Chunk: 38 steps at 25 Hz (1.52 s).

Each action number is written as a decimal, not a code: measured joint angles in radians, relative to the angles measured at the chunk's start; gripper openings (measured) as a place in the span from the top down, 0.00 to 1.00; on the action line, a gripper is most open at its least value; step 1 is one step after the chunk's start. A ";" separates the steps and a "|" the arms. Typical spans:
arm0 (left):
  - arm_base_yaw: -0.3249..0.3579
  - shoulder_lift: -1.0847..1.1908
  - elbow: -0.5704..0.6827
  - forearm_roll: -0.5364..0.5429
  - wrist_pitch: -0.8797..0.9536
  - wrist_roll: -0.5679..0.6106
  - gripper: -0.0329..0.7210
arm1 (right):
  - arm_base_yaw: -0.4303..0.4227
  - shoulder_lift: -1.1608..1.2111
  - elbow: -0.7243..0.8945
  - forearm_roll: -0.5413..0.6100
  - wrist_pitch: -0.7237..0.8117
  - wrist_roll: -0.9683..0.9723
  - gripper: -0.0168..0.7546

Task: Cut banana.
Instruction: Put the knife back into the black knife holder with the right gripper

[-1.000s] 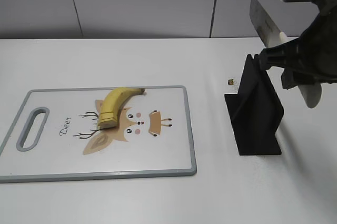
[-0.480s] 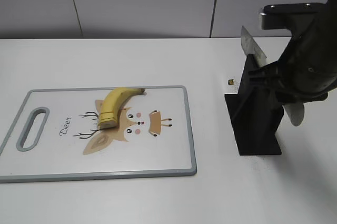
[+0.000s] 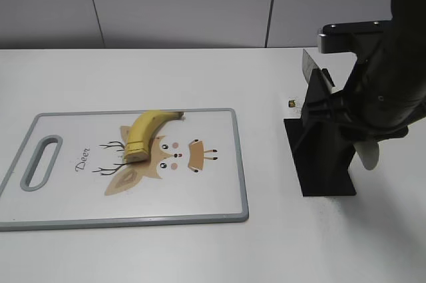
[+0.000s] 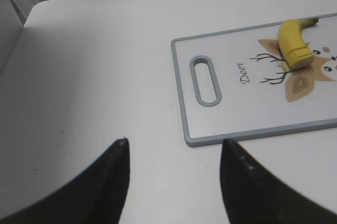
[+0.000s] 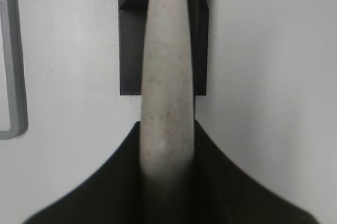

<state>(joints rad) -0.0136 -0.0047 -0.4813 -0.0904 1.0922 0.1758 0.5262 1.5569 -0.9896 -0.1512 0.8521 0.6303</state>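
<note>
One banana point(image 3: 143, 134), yellow and unpeeled, is lying on one cutting board point(image 3: 219, 203), toward the board's middle and far edge; dark stem tip is pointing toward the far right, flat cut face is facing the near left. It is resting partly over the printed deer figure point(image 3: 174, 156), with the word "Deer" beside it. From the left wrist view the same banana point(image 4: 293, 44) is sitting at the upper right, cut face toward the camera.

Board: white, grey rim, one slot handle point(image 3: 40, 162) at its left end, lying flat on the white table point(image 3: 166, 250).

One black knife stand point(image 3: 323, 143) is standing to the right of the board, apart from it. One small dark speck point(image 3: 291, 103) is sitting on the table just behind the stand.

One knife: its pale handle point(image 5: 167, 76) is running between the fingers of the right gripper point(image 5: 167, 155), which is clamped on it; the steel blade point(image 3: 310, 67) is showing above the stand, tilted, and whether it is touching the stand cannot be told.

Left gripper point(image 4: 174, 153): two dark fingers point(image 4: 113, 179) are standing apart, holding nothing, over bare table near the board's handle end, well away from the banana
</note>
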 joint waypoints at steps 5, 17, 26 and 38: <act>0.000 0.000 0.000 0.000 0.000 0.000 0.25 | 0.000 0.000 0.000 0.058 0.012 -0.056 0.36; 0.000 0.000 0.000 0.000 0.000 0.000 0.25 | 0.000 -0.313 0.000 0.110 0.146 -0.270 0.13; 0.000 0.000 0.000 0.000 0.000 0.000 0.25 | 0.000 -0.660 0.205 0.219 0.196 -0.526 0.17; 0.000 0.000 0.000 0.000 0.000 0.000 0.26 | 0.000 -1.300 0.489 0.227 0.199 -0.600 0.23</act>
<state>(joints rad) -0.0136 -0.0047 -0.4813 -0.0904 1.0922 0.1758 0.5262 0.2570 -0.5006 0.0760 1.0506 0.0301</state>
